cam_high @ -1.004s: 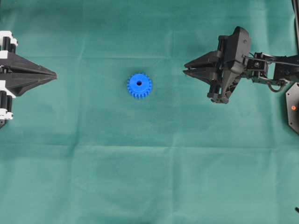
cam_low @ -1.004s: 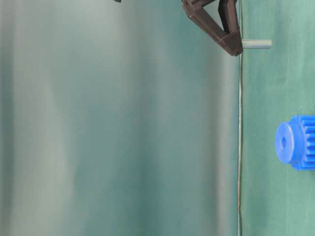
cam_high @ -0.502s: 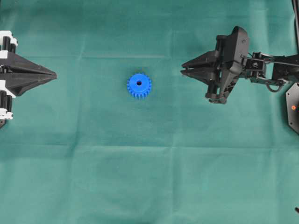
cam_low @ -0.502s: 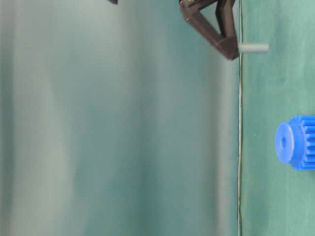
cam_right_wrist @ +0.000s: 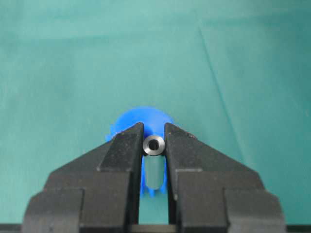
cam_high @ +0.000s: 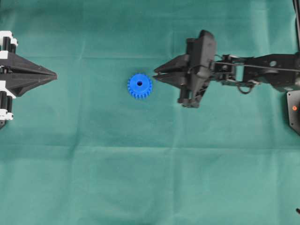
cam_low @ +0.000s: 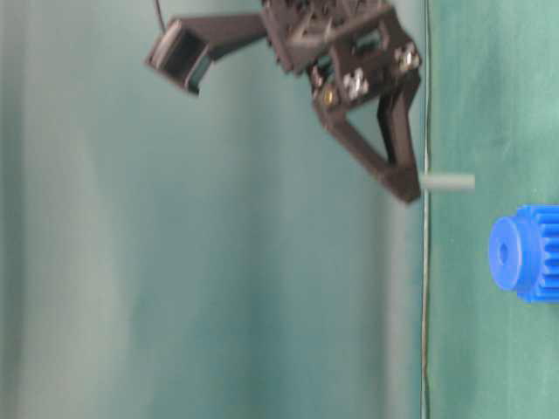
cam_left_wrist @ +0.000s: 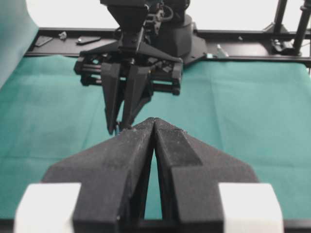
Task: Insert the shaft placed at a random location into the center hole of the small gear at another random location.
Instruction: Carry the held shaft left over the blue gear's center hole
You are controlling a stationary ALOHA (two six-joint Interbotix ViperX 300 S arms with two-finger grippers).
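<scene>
The small blue gear (cam_high: 139, 86) lies flat on the green cloth, its dark center hole (cam_high: 139, 84) facing up. It also shows in the table-level view (cam_low: 524, 253) and behind the jaws in the right wrist view (cam_right_wrist: 143, 116). My right gripper (cam_high: 155, 75) is shut on the silver-grey shaft (cam_right_wrist: 154, 145) and holds it upright just right of the gear, above the cloth. In the table-level view the shaft (cam_low: 447, 182) sticks out below the fingertips, off to one side of the gear's hub. My left gripper (cam_high: 55, 74) is shut and empty at the left edge.
The green cloth (cam_high: 150, 178) covers the whole table. A black base with a red dot (cam_high: 294, 108) sits at the right edge. A black frame rail (cam_left_wrist: 252, 58) runs along the far side in the left wrist view.
My right gripper has moved left toward the gear with the shaft in it, from well to the right to just beside the gear. The gear and left gripper have not moved.
</scene>
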